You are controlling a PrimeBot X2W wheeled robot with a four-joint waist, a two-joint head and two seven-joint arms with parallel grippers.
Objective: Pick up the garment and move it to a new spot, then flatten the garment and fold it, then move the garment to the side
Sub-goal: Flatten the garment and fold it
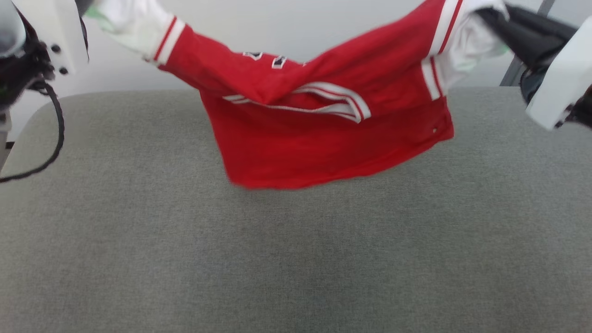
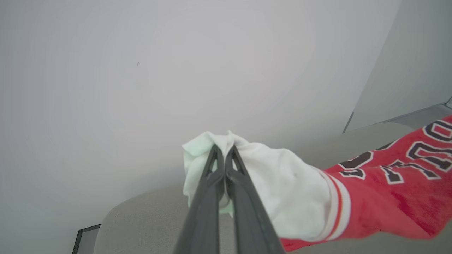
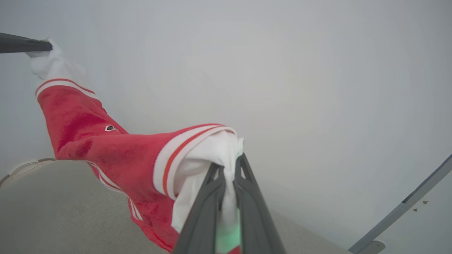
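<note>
The garment (image 1: 323, 138) hangs in the air above the far half of the counter (image 1: 296, 259), stretched between both tools; its red body sags in the middle over the counter's far edge, and its blurred lower hem comes down close to the grey cloth surface, though I cannot tell whether it touches. The left tool (image 2: 224, 150) is clenched on a bunch of the white lining (image 2: 282, 190) high above the counter's far left corner, its two dark fingers (image 2: 243, 197) pressed nearly together with fabric between them; the right tool (image 3: 227, 165) is likewise clenched on white lining above the counter's far right corner, with a fold of pale fabric caught between its fingers. Striped white-and-red trim (image 1: 169, 39) borders the red cloth just beside each grip; another band of trim loops across the front above the counter's middle. Black white-outlined lettering (image 2: 406, 158) shows on the red cloth above the counter. A black cable (image 1: 55, 134) dangles over the counter's left edge; a pale wall (image 1: 259, 27) rises behind the counter; a grey metal bar (image 3: 399, 208) slants beyond the counter's right end.
</note>
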